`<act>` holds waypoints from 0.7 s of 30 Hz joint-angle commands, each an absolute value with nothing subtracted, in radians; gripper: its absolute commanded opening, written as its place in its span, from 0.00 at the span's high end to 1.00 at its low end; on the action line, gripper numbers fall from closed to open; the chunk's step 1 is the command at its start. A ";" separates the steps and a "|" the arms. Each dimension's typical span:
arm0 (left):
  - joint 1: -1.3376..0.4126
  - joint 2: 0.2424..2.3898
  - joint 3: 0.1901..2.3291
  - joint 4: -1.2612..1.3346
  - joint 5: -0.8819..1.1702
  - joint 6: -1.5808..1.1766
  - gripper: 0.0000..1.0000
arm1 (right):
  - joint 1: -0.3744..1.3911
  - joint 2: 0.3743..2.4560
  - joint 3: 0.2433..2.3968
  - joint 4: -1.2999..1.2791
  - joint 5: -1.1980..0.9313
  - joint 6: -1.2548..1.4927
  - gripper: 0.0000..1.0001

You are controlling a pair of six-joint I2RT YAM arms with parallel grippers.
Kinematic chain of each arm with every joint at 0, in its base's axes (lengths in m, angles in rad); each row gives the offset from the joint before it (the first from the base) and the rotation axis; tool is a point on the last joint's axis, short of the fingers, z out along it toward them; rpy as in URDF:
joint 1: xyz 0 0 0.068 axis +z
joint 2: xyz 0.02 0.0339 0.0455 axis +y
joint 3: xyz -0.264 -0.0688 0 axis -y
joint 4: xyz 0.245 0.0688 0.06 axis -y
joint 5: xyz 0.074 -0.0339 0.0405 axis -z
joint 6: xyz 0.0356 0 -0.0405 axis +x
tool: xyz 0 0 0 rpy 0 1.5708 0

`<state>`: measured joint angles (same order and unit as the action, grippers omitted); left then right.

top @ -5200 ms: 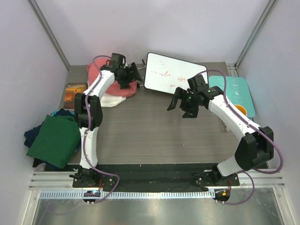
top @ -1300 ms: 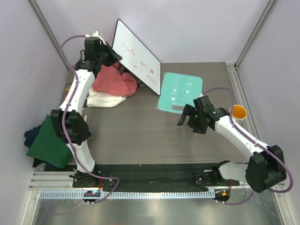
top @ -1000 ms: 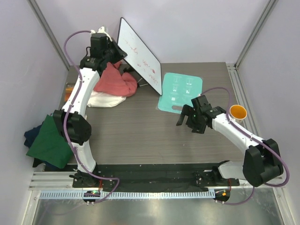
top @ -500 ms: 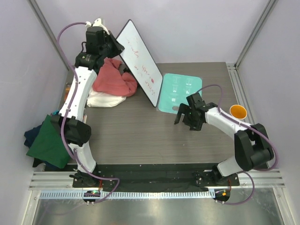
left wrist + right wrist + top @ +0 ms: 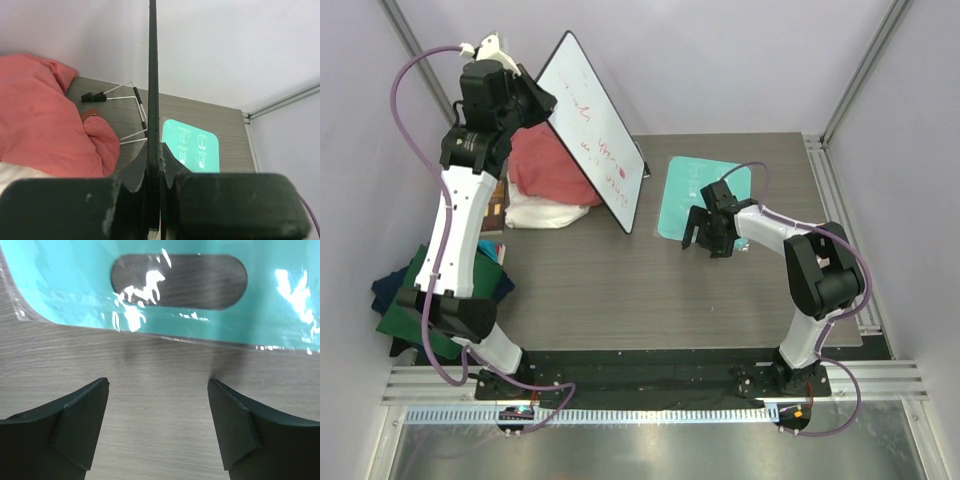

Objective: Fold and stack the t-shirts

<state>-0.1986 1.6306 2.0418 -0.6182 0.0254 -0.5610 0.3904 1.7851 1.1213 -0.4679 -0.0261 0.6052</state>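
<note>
Upper left, the left gripper clamps the edge of the whiteboard, while centre right the right gripper spreads wide above the table beside the teal mat.

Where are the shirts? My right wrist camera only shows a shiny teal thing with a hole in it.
Observer: That's a flat teal mat. The shirts are off to your left: a salmon-pink t-shirt lies bunched at the far left of the table.
Operator: What is the other arm doing?
Observer: The left gripper is shut on the edge of a whiteboard and holds it tilted up, next to the pink shirt.
Operator: Are there more shirts?
Observer: Yes, a dark green t-shirt sits at the table's left edge, nearer the arm bases, partly hidden by the left arm.
</note>
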 commanded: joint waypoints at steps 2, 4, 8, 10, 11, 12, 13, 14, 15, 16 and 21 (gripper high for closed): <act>-0.195 1.500 2.033 -0.436 0.017 -0.571 1.00 | 0.393 1.836 1.129 -0.426 -0.006 0.591 0.25; -0.196 1.480 2.026 -0.445 0.008 -0.566 1.00 | 0.393 1.851 1.121 -0.414 -0.008 0.592 0.42; -0.196 1.460 2.017 -0.459 -0.018 -0.565 1.00 | 0.393 1.876 1.130 -0.408 -0.003 0.583 0.83; -0.196 1.450 2.008 -0.459 -0.018 -0.568 1.00 | 0.393 1.891 1.158 -0.416 0.044 0.562 0.88; -0.198 1.447 2.006 -0.465 -0.020 -0.566 1.00 | 0.391 1.910 1.169 -0.420 0.054 0.554 0.88; -0.196 1.444 2.003 -0.465 -0.020 -0.565 1.00 | 0.390 1.925 1.196 -0.428 0.063 0.534 0.88; -0.196 1.434 2.000 -0.466 -0.023 -0.561 1.00 | 0.388 1.939 1.212 -0.433 0.067 0.525 0.89; -0.196 1.430 1.999 -0.468 -0.026 -0.558 1.00 | 0.379 1.968 1.227 -0.439 0.071 0.517 0.89; -0.196 1.427 1.997 -0.472 -0.035 -0.554 1.00 | 0.374 1.980 1.258 -0.451 0.072 0.511 0.89; -0.198 1.424 1.997 -0.474 -0.038 -0.551 1.00 | 0.370 1.993 1.270 -0.453 0.080 0.499 0.89; -0.196 1.402 1.996 -0.491 -0.060 -0.535 1.00 | 0.328 2.072 1.362 -0.468 0.083 0.472 0.94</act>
<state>-0.1997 1.5005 1.9587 -0.6674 -0.0368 -0.5125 0.3683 1.9732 1.3212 -0.4248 0.0013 0.5270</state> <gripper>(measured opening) 0.064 0.062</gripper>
